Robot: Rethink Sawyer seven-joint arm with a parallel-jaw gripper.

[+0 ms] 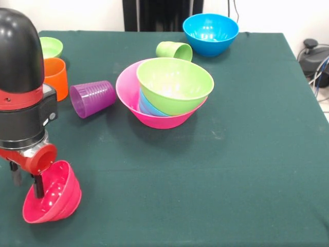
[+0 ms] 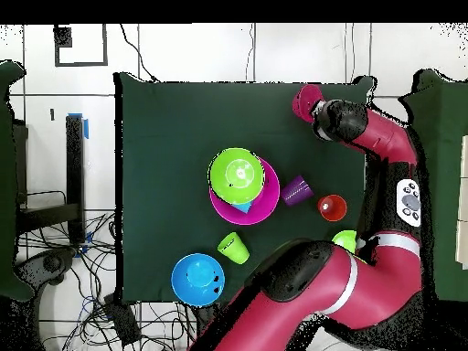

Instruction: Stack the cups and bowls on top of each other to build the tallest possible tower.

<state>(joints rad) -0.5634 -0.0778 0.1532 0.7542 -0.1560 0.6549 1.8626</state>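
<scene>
The claw pinches the rim of the small red plastic bowl, tipped on its side, at 8 o'clock on the green surface. In the middle, the big pink bowl holds a tilted green bowl.

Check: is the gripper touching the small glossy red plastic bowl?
Touching. In the front view the gripper has one dark finger inside the small glossy red plastic bowl, gripping its rim.

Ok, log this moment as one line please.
gripper: shut on red bowl, table corner | tower: green bowl tilted in pink bowl | purple cup: on its side
</scene>
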